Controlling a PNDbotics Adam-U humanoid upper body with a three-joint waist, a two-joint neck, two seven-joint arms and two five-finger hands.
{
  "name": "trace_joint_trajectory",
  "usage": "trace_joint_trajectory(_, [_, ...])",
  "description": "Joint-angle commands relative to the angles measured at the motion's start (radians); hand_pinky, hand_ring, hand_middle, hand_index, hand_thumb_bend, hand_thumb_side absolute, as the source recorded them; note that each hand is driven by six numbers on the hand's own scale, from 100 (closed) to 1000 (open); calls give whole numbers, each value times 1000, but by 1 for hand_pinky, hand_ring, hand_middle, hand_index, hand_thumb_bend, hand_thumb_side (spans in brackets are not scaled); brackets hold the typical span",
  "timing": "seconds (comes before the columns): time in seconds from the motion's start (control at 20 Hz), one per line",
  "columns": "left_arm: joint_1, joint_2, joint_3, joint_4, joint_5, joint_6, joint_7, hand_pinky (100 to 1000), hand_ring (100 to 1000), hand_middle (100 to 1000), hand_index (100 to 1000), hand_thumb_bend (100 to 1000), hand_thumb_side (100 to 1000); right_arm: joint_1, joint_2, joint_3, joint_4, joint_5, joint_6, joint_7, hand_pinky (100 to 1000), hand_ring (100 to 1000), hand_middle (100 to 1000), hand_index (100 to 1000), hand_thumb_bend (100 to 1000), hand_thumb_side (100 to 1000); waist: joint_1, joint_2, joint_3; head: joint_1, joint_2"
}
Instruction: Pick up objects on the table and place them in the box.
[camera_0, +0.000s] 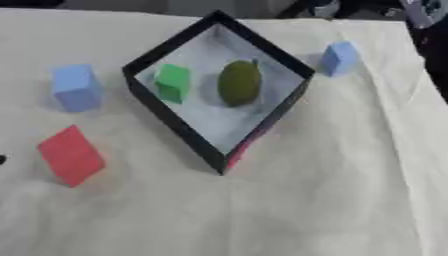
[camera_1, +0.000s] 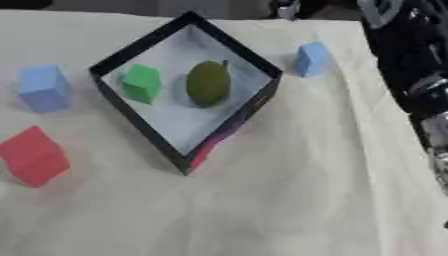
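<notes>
The black-rimmed box (camera_0: 166, 125) with a white floor stands cornerwise mid-table. Inside it lie a green block (camera_0: 172, 83) and an olive-green round fruit (camera_0: 239, 83), side by side. Outside the box, a larger blue block (camera_0: 76, 88) stands to its left and a red block (camera_0: 70, 155) at the near left. A small blue block (camera_0: 339, 58) sits just past the box's right corner. My right arm (camera_1: 411, 65), black with silver joints, runs down the right edge of the right eye view. Part of my right hand shows there.
A cream cloth (camera_0: 306, 200) covers the table and is creased at the right. A small dark shape (camera_0: 2, 160) pokes in at the left edge beside the red block. Dark equipment stands beyond the far edge.
</notes>
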Motion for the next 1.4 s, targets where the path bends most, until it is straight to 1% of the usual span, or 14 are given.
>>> trace_joint_trajectory(0.05, [-2,17,9,-20,-5,-2,3,919,779,777,797,100,842,4,-71,3,1,-3,-39,39,949,925,864,950,203,346,15,-31,-1,0,-11])
trace_joint_trajectory(0.2, [-4,16,9,-19,-9,-1,4,919,779,777,797,100,844,27,-96,3,10,-6,-81,73,953,928,862,949,231,361,14,-26,-2,2,-10])
trace_joint_trajectory(0.35, [-7,16,10,-19,-14,0,3,919,779,777,797,100,846,44,-116,0,17,-18,-118,107,960,928,847,934,293,386,12,-23,-3,5,-11])
trace_joint_trajectory(0.55, [-9,15,9,-20,-17,1,3,919,780,777,798,100,847,58,-132,-3,21,-15,-137,128,961,929,850,941,347,404,10,-19,-2,6,-14])
trace_joint_trajectory(0.85, [-14,11,8,-20,-20,4,2,919,781,777,798,100,853,73,-134,6,35,14,-151,122,964,935,856,947,406,415,5,-11,3,5,-23])
trace_joint_trajectory(1.0, [-19,8,7,-20,-22,7,0,919,782,777,798,100,855,87,-135,15,50,38,-162,116,964,937,859,949,422,418,2,-5,6,4,-29])
trace_joint_trajectory(1.25, [-23,4,7,-21,-24,8,0,919,782,777,798,100,860,103,-131,16,72,77,-168,85,962,937,862,951,454,430,-1,4,15,2,-36])
trace_joint_trajectory(1.4, [-25,2,7,-21,-27,8,0,919,782,777,798,100,860,107,-127,17,82,98,-172,65,962,936,862,950,457,431,-1,7,17,1,-37])
